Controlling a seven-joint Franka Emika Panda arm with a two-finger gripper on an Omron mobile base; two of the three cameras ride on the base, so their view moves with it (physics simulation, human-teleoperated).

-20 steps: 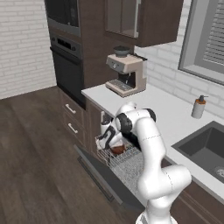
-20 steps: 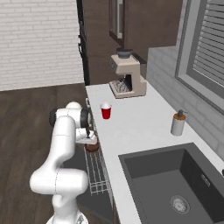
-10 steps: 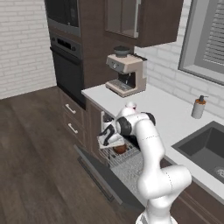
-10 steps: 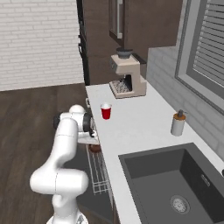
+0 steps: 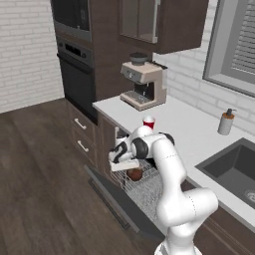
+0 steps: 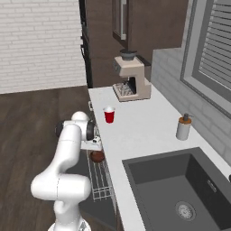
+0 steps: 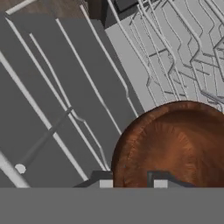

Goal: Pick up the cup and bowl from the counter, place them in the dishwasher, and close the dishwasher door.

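Bowl [image 7: 175, 144] is over dishwasher rack [image 5: 149, 191], just under my pincer [image 5: 130, 166]; fingertips astride its rim, hold or release: cannot tell. Cup [image 6: 108, 115] waits on counter [image 6: 149, 135]. Bowl step near done, I judge. Next: clear rack, rise, reach cup.

light: even, bright, rendered | shadows: soft, faint | glare: none | focus: slightly soft

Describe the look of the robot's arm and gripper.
The arm is glossy white, made of rounded tubular segments with dark grey bands at the joints. Its gripper has a white body; the two small fingers are dark grey with pale square pads. No cables are visible.
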